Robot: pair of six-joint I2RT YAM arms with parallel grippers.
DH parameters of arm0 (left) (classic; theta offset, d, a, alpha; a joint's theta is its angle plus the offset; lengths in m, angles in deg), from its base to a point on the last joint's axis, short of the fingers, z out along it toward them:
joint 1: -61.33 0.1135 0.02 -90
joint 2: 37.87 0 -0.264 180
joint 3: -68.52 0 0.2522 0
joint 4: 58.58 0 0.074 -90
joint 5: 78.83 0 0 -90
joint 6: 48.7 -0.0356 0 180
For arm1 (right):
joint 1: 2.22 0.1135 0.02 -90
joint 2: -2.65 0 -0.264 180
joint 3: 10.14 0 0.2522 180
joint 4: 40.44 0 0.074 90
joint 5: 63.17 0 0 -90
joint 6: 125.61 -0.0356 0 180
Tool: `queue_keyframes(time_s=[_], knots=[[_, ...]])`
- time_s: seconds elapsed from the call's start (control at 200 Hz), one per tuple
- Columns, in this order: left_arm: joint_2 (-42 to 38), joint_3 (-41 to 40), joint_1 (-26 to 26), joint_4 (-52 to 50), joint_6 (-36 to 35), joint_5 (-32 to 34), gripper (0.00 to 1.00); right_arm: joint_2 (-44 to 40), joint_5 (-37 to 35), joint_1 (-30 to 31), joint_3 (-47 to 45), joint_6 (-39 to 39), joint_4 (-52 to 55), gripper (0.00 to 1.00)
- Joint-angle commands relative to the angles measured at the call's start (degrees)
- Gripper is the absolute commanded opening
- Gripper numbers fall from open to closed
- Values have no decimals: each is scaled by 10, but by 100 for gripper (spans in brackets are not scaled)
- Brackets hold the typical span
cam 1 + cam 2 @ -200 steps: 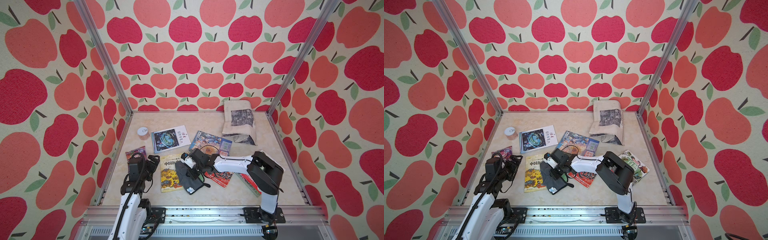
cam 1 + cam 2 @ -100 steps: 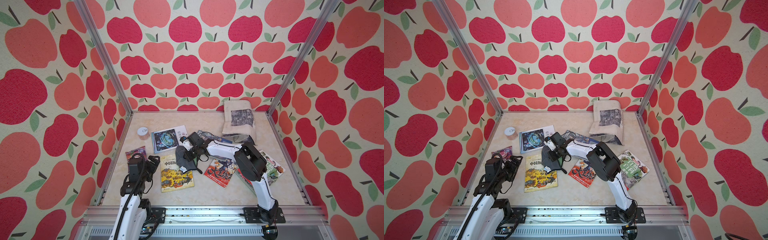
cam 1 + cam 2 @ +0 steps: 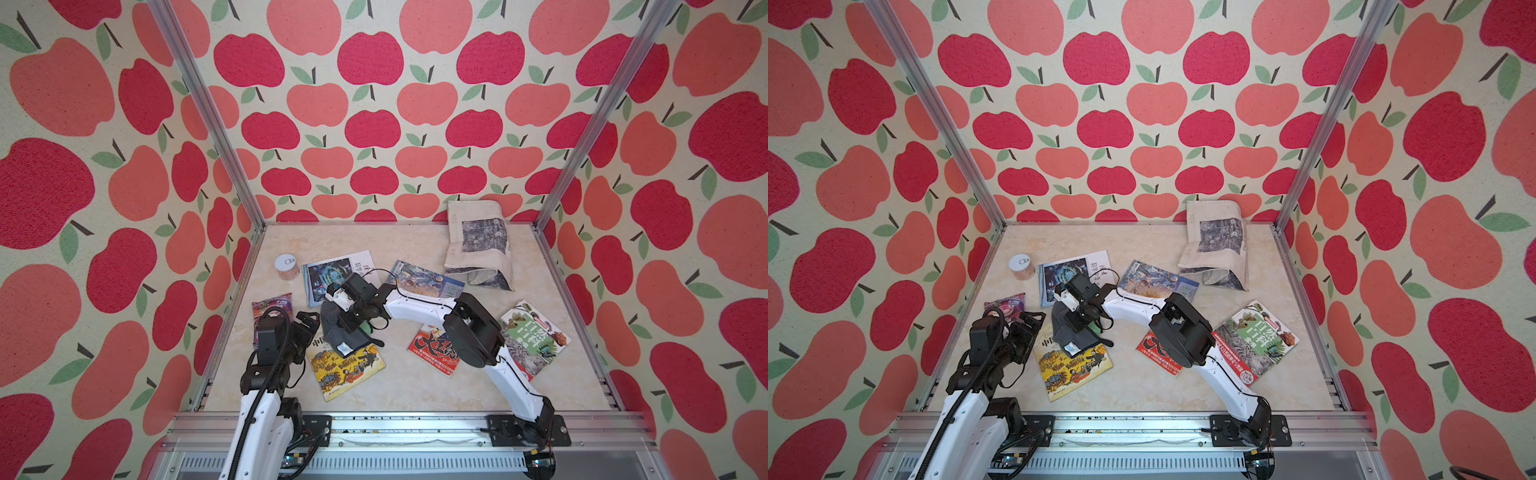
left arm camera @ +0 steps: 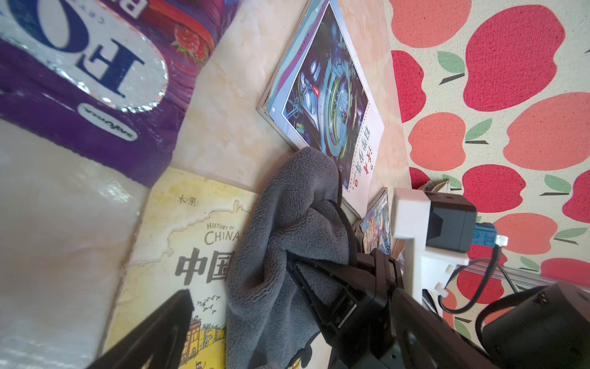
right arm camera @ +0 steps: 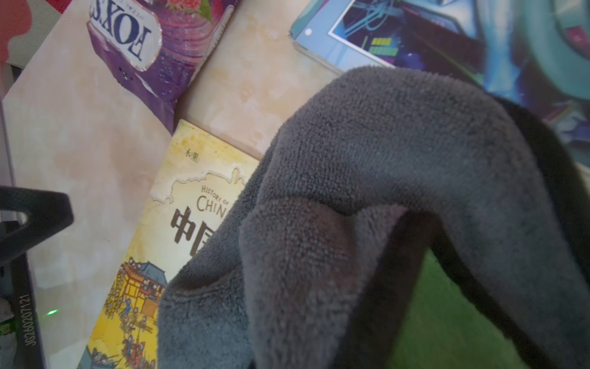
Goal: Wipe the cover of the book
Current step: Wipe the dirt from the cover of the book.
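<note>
Right gripper (image 3: 351, 322) is clamped tight on the grey cloth (image 3: 337, 337), which drapes over the far end of the yellow book (image 3: 347, 368) lying flat on the table (image 3: 399, 399). The bare cover runs lengthwise from there back toward the robot's base. Left gripper (image 3: 308, 330) hangs wide open and empty just beside the book's left edge.

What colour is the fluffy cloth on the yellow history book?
Fluffy cloth: dark grey, clearest in right wrist view.

right hand (image 3: 352, 323), grey cloth (image 3: 336, 336) shifted to yellow book's (image 3: 349, 369) far corner
</note>
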Motion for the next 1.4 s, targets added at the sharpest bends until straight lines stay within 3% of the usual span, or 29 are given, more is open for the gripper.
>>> queue_keyframes(time_s=[0.0, 0.17, 0.57, 0.836, 1.051, 1.286, 1.396], knots=[[-13, 7, -3, -31, -6, 12, 99, 6, -13, 11, 7, 4, 30, 0], [-22, 8, 0, -41, -10, 21, 99, 3, 24, 20, -4, -3, 4, 0], [-9, 31, 2, -42, -9, 22, 99, 84, 92, 75, 121, -4, 34, 0], [-29, 47, 5, -71, -28, 44, 99, -22, 92, 84, -89, -32, -54, 0], [-20, 54, 6, -38, -36, 39, 99, -129, 71, 97, -252, -50, -104, 0], [26, 76, -11, 2, -65, 11, 99, -194, 59, 83, -321, -72, -124, 0], [47, 99, -49, -4, -77, 34, 99, -219, 72, 48, -340, -101, -138, 0]])
